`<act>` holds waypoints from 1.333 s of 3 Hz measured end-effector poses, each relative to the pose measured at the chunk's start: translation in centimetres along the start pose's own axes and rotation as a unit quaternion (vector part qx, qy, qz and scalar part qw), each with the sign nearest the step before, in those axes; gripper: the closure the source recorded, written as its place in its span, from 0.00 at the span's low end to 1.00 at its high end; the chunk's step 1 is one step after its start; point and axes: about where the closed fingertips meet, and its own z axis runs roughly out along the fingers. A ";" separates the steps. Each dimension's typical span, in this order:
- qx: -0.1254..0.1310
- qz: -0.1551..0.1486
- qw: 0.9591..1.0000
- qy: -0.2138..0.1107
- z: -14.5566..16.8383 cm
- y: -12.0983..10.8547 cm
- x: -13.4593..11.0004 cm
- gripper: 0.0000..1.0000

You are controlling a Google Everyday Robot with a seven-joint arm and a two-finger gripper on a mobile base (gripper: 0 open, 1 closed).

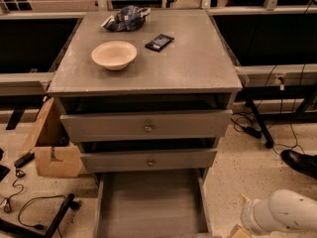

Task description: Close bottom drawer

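Both the open bottom drawer (151, 202) and the gripper (237, 230), lower right, are cropped; its grip state is unreadable.

Three drawers: top (146, 125), middle (148, 160), bottom drawer (148, 205); one bowl (114, 54); one bag (126, 18); one box (52, 150); one gripper (237, 231), right of bottom drawer.

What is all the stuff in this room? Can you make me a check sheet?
Surface: grey cabinet top, three things on it.
Job's things: bottom drawer pulled far out, nothing seen inside.
Clutter: bowl, black slab, crumpled blue bag.
End effector: low on the right, beside the bottom drawer, apart from it.
Cables: black cord on the left floor; cords by the right table leg.
Surroundings: cardboard box left, shoe right; top drawer and middle drawer slightly open.
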 end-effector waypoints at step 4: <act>-0.031 0.043 0.998 -0.030 8.5 -0.3 4.2 0.63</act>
